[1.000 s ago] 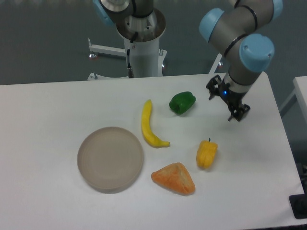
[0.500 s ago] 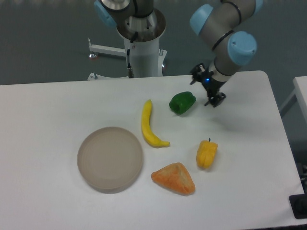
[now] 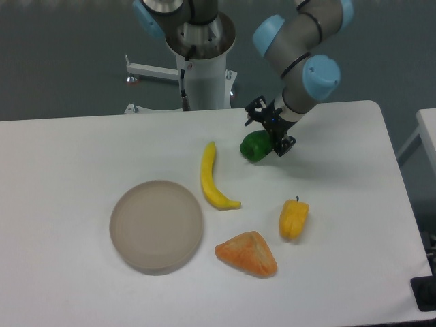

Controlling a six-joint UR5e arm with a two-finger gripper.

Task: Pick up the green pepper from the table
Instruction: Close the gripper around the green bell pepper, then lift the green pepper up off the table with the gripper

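White table [image 3: 68,150], rounded corners, grey floor behind. Gripper [image 3: 267,131] over green pepper [image 3: 255,147], covering its right top edge; fingers spread, one either side, contact hard to judge. Pepper glossy, lumpy, resting on table near back edge. Curved yellow banana [image 3: 210,181] just left of it. Round beige plate [image 3: 157,226] front left. Yellow-orange pepper [image 3: 293,219] with stem and orange wedge-shaped piece [image 3: 248,254] front centre. Bare tabletop right of arm.

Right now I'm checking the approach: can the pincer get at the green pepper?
Probably yes. The pincer hangs open right above the green pepper, nothing lies between them, and the banana sits apart to the left.
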